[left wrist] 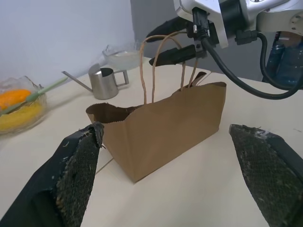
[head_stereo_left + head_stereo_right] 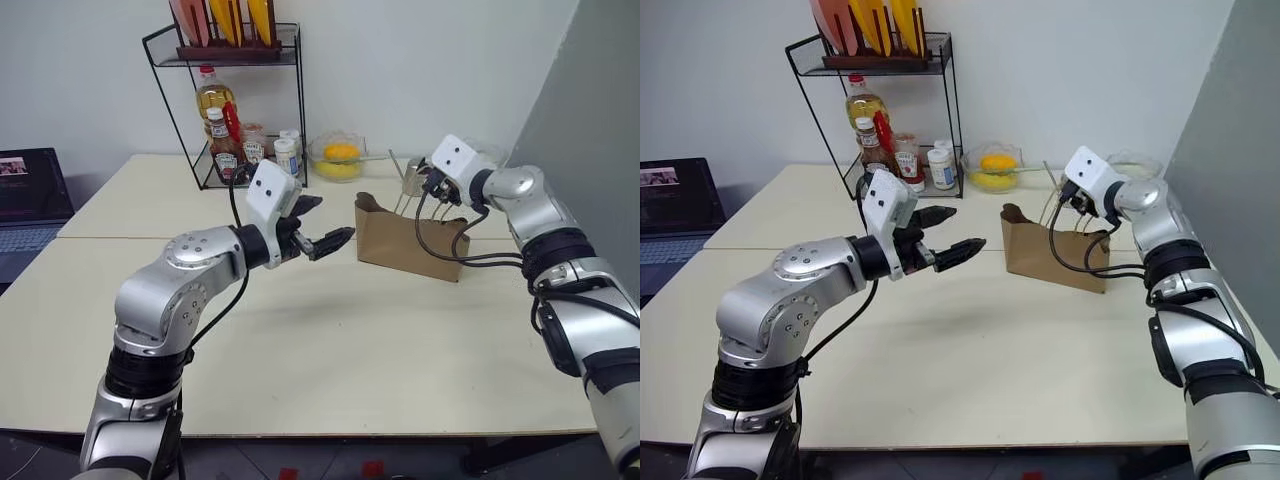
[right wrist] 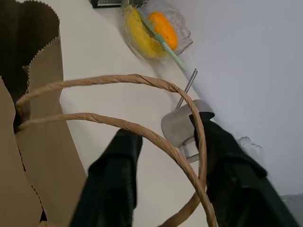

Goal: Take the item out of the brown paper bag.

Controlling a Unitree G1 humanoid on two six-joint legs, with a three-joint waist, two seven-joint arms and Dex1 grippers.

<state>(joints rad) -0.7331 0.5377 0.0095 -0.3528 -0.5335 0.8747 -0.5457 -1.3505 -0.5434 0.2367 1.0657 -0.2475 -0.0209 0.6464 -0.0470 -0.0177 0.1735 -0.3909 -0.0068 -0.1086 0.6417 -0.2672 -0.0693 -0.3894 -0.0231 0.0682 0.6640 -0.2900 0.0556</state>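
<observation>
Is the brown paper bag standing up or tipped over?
Standing upright: the brown paper bag sits on its base, mouth open at the top, twine handles rising.

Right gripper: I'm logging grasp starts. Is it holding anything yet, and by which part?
Not yet. The right gripper has its fingers either side of the bag's twine handles, not visibly pinching them. The left gripper is open, holding nothing.
</observation>
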